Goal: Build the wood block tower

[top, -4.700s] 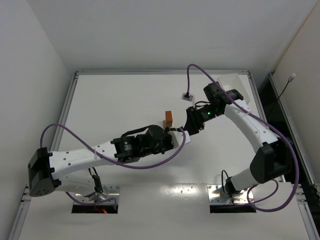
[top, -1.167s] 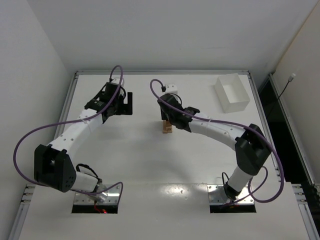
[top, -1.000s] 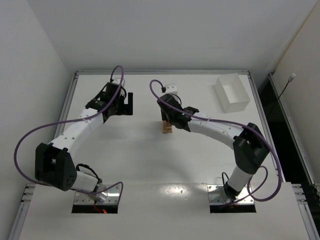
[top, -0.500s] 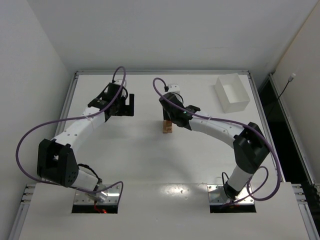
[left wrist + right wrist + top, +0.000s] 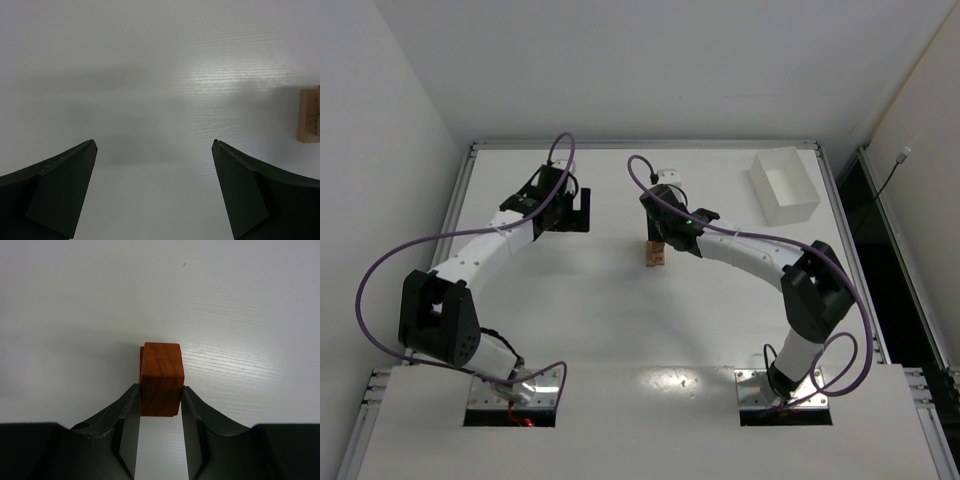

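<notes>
Reddish-brown rectangular wood block (image 5: 160, 371) pinched in the closed right end effector (image 5: 160, 389), topping the narrow tower of tan wood blocks (image 5: 655, 257) near the middle of the white table (image 5: 620, 335); left end effector (image 5: 154, 145) spread wide and empty, well apart on the tower's left.

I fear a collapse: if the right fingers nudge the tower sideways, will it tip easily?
Probably yes: the tower looks narrow and upright, so a side push may topple it. Its reddish-brown top block looks like rigid, flat-faced wood, unlikely to roll.
</notes>
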You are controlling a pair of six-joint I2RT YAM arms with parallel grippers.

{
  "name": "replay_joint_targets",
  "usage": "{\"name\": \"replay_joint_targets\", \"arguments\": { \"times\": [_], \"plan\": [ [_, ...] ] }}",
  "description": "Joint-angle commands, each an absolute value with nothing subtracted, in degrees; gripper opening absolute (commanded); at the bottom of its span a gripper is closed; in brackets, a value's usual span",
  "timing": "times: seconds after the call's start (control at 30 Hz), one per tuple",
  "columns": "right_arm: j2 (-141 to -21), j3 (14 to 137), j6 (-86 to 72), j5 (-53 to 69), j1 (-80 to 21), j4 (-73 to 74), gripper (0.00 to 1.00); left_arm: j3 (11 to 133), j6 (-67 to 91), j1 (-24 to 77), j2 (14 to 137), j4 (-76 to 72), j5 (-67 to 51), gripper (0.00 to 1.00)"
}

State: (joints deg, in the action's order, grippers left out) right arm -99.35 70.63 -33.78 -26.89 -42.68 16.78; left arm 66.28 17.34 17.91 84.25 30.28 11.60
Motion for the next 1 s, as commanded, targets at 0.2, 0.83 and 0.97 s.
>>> {"name": "replay_joint_targets", "arguments": {
  "times": [0.2,0.83,0.97],
  "plan": [
    [-100.5,73.7,-35.0,-24.3,-42.0,16.8,0.31,69.0,18.7,16.7,85.3,29.0,11.0,1.00],
    [-92.5,69.7,-23.6,-17.9,-43.1,5.8,1.00,67.9,18.7,16.7,84.8,29.0,10.5,1.00],
    [-85.5,70.2,-12.8,-17.7,-41.8,8.1,1.00,67.2,18.1,16.7,83.2,29.0,11.1,1.00]
  ]
}}
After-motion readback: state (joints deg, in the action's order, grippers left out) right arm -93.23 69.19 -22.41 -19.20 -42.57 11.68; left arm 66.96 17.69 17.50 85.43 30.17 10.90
